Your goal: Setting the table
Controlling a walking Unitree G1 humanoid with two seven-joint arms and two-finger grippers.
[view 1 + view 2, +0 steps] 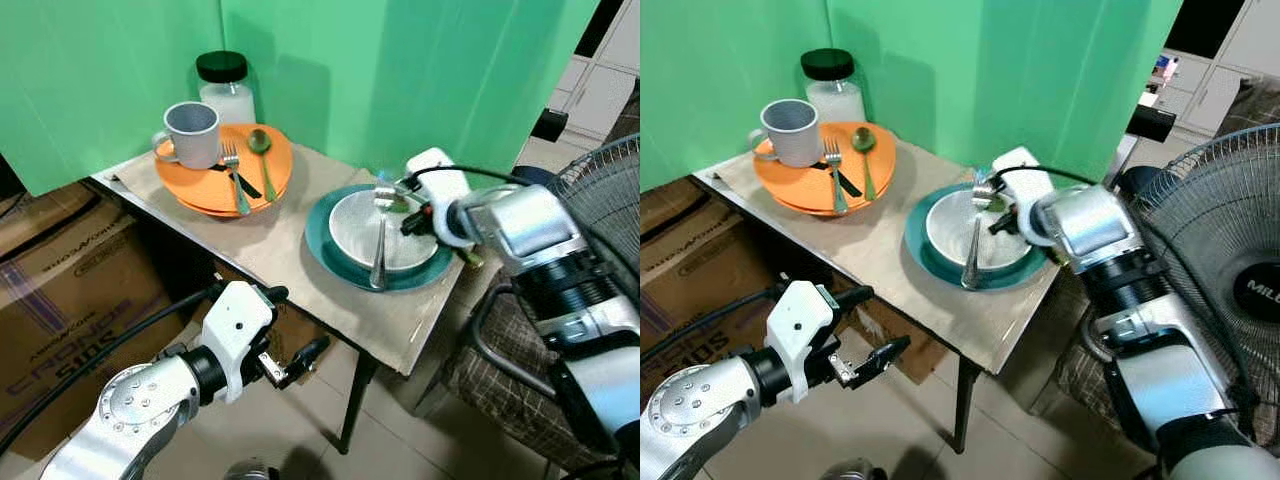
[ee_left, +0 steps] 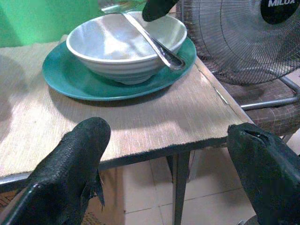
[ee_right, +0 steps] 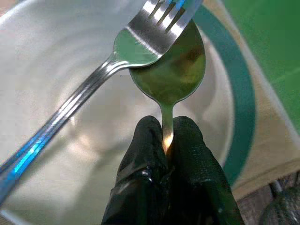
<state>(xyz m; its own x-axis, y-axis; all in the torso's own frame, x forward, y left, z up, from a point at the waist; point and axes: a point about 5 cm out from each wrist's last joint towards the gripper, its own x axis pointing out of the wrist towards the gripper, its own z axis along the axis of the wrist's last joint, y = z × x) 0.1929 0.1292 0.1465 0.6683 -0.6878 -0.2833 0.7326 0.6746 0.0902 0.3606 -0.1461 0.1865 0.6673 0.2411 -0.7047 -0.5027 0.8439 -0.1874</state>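
Right wrist view showed the right gripper (image 3: 166, 140) pinched tight on a green spoon (image 3: 171, 75), its head under the tines of a fork (image 1: 381, 235) lying across the white bowl (image 1: 352, 235). The bowl sat on a teal plate (image 1: 322, 245) near the table's right edge. The placing step seemed underway; next, probably lower and release the spoon. The left gripper (image 2: 164, 164) hung wide open just beyond the front edge.

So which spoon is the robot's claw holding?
The greenish spoon over the white bowl, pinched by its handle in the right claw. The other spoon lies untouched on the orange plate beside the fork.
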